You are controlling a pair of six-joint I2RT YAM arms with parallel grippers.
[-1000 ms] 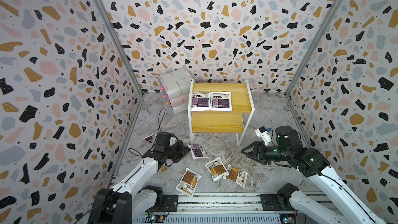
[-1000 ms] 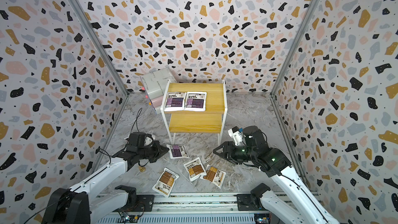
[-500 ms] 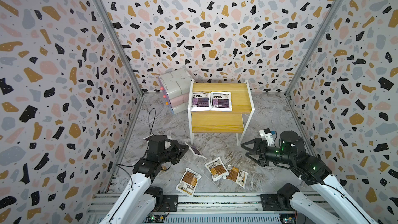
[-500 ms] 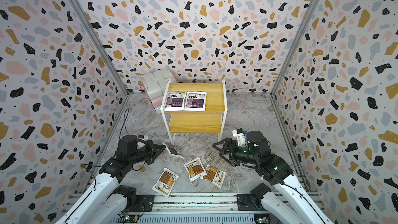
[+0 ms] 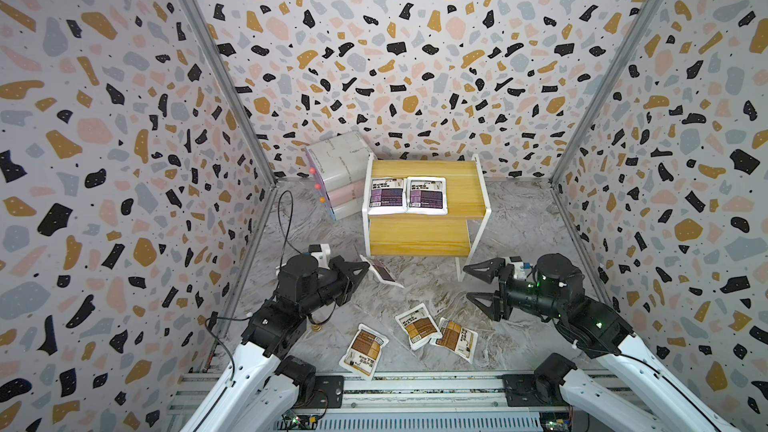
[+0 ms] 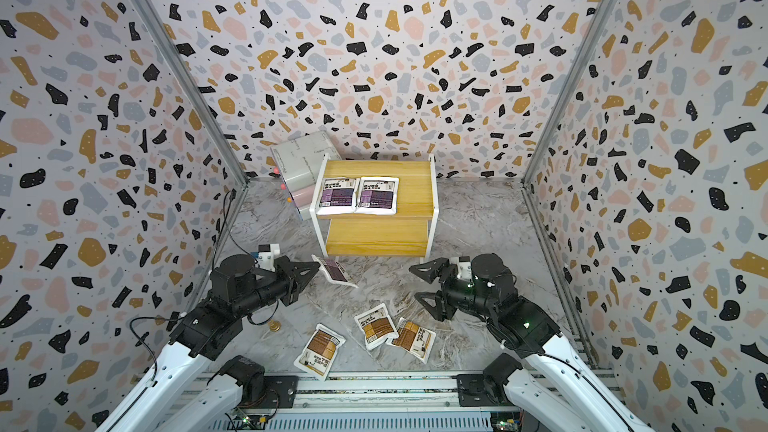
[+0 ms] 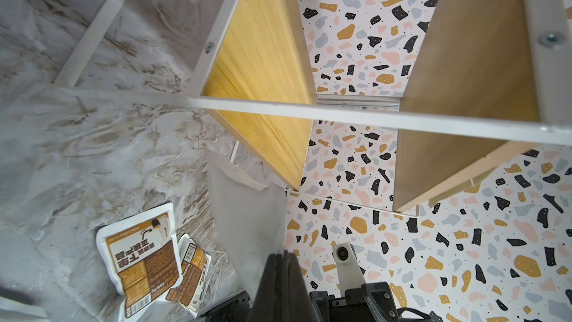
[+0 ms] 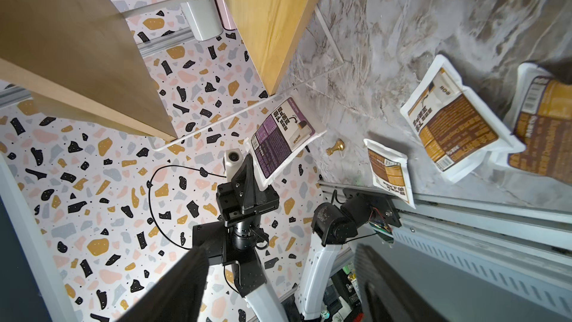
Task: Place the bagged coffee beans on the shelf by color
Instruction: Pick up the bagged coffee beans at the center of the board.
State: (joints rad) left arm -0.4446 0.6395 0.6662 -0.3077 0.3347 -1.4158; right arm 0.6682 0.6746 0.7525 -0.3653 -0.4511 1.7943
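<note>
Six pouches in all. Two purple pouches (image 5: 386, 196) (image 5: 427, 196) lie side by side on the shelf's (image 5: 465, 201) top board. A third purple pouch (image 5: 384, 273) is pinched in the left gripper (image 5: 365, 267), just before the shelf. Three brown pouches (image 5: 365, 351) (image 5: 417, 326) (image 5: 455, 338) lie on the floor (image 5: 519, 234). The right gripper (image 5: 467, 283) is spread wide and holds nothing.
</note>
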